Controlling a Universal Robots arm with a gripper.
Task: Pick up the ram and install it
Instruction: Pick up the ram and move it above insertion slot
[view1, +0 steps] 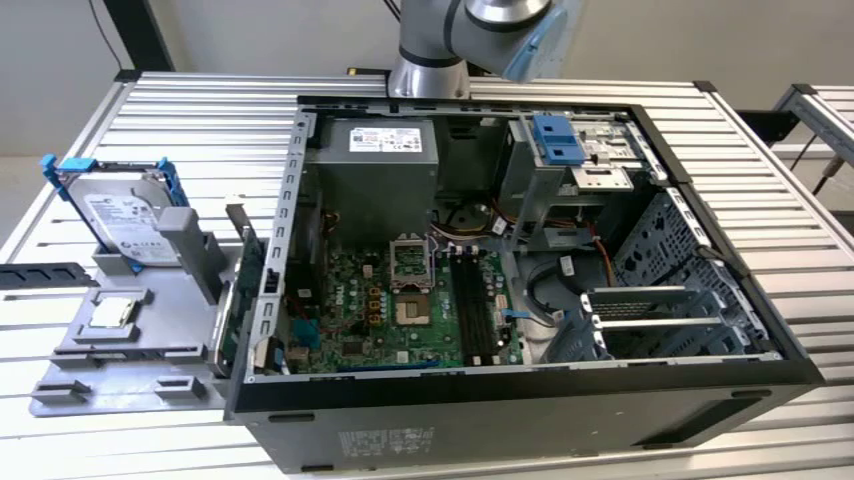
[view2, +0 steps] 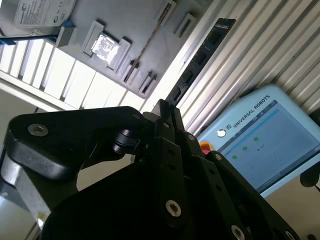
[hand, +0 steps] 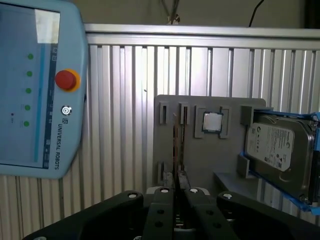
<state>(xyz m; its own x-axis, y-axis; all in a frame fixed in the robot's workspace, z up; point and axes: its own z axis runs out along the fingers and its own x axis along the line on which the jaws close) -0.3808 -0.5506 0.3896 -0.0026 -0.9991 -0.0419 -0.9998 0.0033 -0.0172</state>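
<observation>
The ram (view1: 47, 276) is a long dark stick held in the air at the exterior view's left, beside the grey parts fixture (view1: 80, 345). In the second wrist view the ram (view2: 201, 59) juts from the fingertips between the fixture (view2: 125, 30) and a light-blue pendant. My gripper (view2: 164, 107) holds it well above the table, black fingers together and the ram between them. The first wrist view has the gripper (hand: 178, 175) over the fixture (hand: 200, 155). The motherboard's long black slots (view1: 467, 292) lie inside the open case.
The open computer case (view1: 694, 250) takes up the table's middle. The fixture carries a hard drive (view1: 127, 215), a processor chip (view1: 114, 312) and a card on edge (view1: 248, 262). The pendant (hand: 37, 85) lies on the table. The arm (view1: 434, 45) rises behind the case.
</observation>
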